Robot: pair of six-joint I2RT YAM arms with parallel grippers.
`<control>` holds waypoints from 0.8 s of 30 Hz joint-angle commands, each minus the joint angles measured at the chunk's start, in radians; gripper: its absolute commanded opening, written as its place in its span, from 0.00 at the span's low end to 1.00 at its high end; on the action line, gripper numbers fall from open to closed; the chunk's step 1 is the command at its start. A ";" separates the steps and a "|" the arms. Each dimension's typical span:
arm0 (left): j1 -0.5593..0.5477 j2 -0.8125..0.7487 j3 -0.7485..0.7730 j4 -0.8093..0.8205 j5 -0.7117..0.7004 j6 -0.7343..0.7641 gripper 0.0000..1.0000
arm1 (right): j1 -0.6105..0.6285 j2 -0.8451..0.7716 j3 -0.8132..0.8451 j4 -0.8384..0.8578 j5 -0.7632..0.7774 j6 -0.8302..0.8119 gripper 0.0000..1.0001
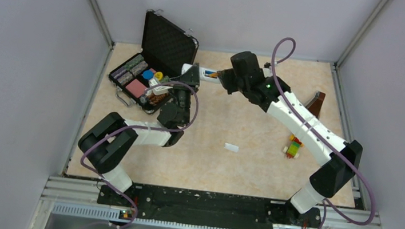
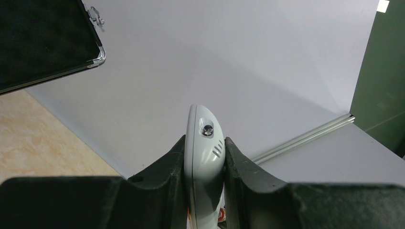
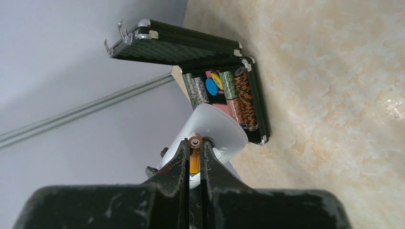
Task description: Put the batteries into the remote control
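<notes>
Remote control first: the slim white-grey bar is held up off the tabletop, near the far edge and left of its middle, just beside the open black case that stands in the far left corner. The left gripper has it clamped. The black fingers press on both long sides, with the jaws only as far apart as the body is wide. The rounded end of the remote control sticks out past the fingertips, showing a small round lens and three short slits. The right gripper meets it from the right. Its jaws are nearly together, pinching the orange-brown battery lengthwise between the pads. The battery's metal tip lies right at the remote's white body; whether it is seated in the slot cannot be told from these views. The case's lid is propped up, and its tray holds rows of poker chips and some coloured discs. A small white cover piece lies flat near the middle of the tabletop, well apart from both grippers. The multicoloured toy block train sits toward the right edge, partly under the right arm. A dark brown object lies farther back along that edge.
</notes>
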 commanded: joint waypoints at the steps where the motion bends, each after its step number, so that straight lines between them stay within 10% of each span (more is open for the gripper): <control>1: -0.006 0.003 0.046 0.145 0.010 -0.014 0.00 | -0.005 0.016 0.054 -0.003 -0.018 -0.004 0.01; 24: -0.012 -0.028 0.021 0.007 -0.093 -0.204 0.00 | -0.007 -0.019 0.035 -0.002 -0.026 -0.016 0.24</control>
